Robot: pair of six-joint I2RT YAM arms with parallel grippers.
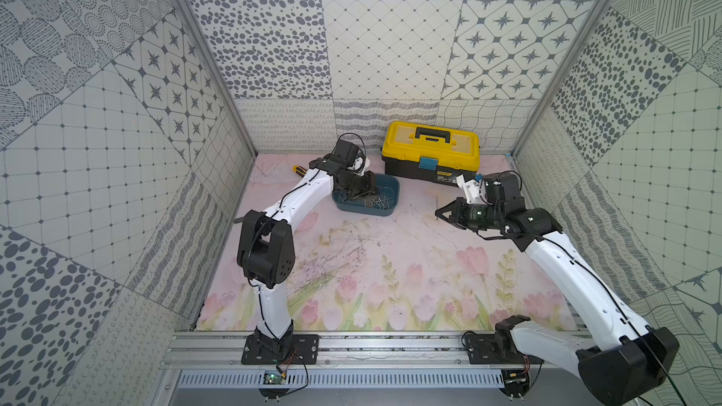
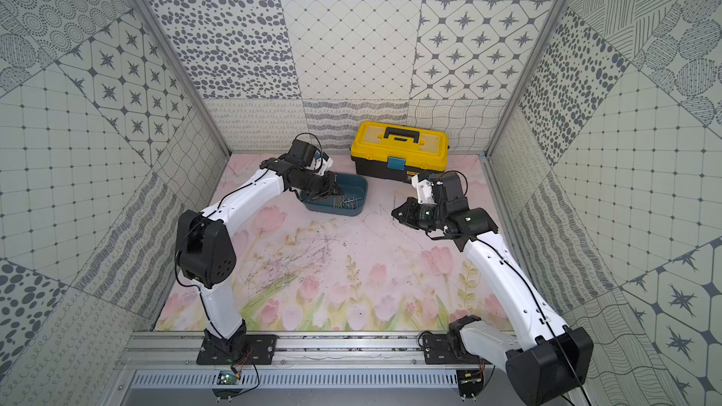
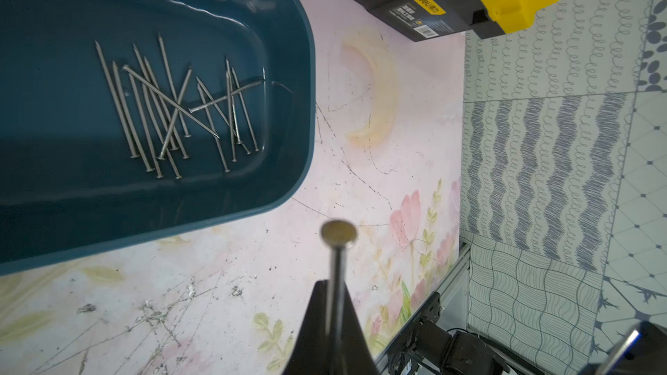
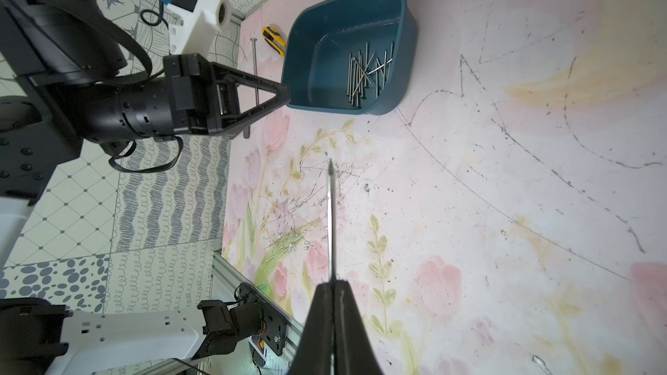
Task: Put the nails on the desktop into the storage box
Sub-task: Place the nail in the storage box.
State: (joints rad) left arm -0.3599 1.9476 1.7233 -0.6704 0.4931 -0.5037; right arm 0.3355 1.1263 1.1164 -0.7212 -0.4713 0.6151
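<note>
Closest to my wrist cameras are my own black fingertips, and each pair is pinched tight on one nail. My left gripper (image 3: 335,284) holds a nail (image 3: 338,257) by its thin stem, with the flat round head poking out in front. My right gripper (image 4: 334,284) holds another nail (image 4: 331,218) with the sharp tip poking out. Most of the nails (image 3: 173,110) already lie in a crisscross heap on the floor of the storage box (image 3: 303,77). That is the blue tub that sits on the desktop (image 3: 361,174), near the yellow toolbox (image 1: 429,150). In a top view my left gripper (image 1: 370,189) hangs at one end of the tub. My right gripper (image 1: 438,212) is well apart from the tub, over bare desktop. A little yellow knife lies flat on the desktop, near the tub. I think these nails are very light, hard and stiff, so they will not bend or break. But they look smooth and skinny, so I guess they can slip, spin or roll. The best place to pinch is across the middle of the stem, with the nail lying straight along my fingertips. A flat one looks hard to get under, and the pointy end could scratch.
</note>
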